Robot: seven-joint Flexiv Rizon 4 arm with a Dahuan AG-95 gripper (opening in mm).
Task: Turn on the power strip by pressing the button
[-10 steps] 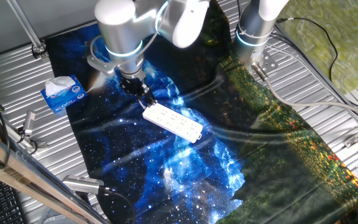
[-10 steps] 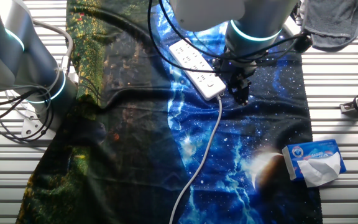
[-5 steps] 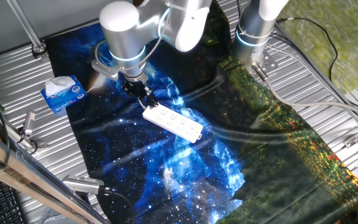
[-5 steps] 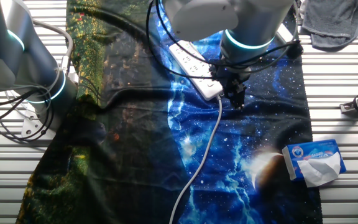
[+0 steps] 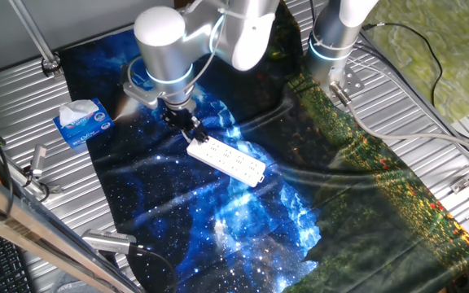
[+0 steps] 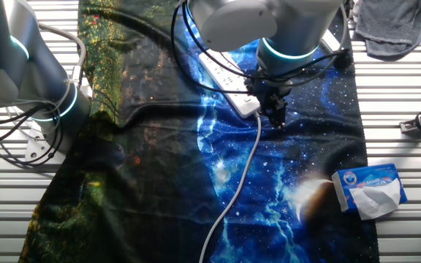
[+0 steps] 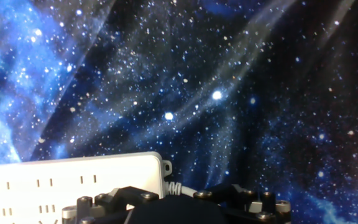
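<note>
Tool (image 5: pixel 187 126) hovers at cord end of power strip (image 5: pixel 227 159), strip just beside and below it; gripper opening cannot be told. Button press apparently pending; switch not discernible.

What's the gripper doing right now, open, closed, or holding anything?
Gripper: cannot be told; no view shows the fingertips clearly. It sits low at the cord end of the power strip, with nothing visibly held.
</note>
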